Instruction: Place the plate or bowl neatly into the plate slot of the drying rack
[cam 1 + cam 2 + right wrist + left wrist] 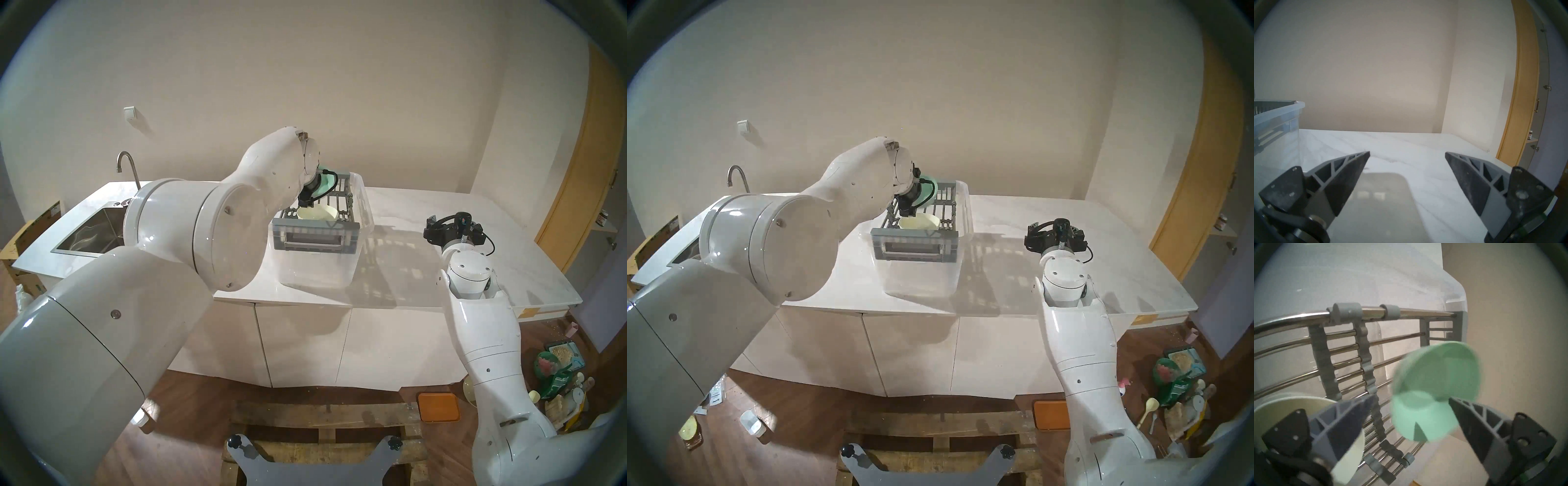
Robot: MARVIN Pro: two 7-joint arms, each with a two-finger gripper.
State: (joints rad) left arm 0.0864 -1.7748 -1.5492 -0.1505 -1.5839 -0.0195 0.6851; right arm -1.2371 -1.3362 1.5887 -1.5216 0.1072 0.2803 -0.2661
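Releasing the green bowl (pixel 1437 378) over the drying rack (pixel 317 234): my left hand (pixel 1411 400) is spread wide, nothing gripped, bowl blurred and tilted between the fingers above the rack bars (pixel 1366 361). Can't tell if it's seated in a gap. Cream bowl (pixel 317 213) already sits in the rack. Next: back out without clipping either. Right hand (pixel 1407 155) wide, empty, over the white surface (pixel 441 271). Sink (pixel 91 230) at left.
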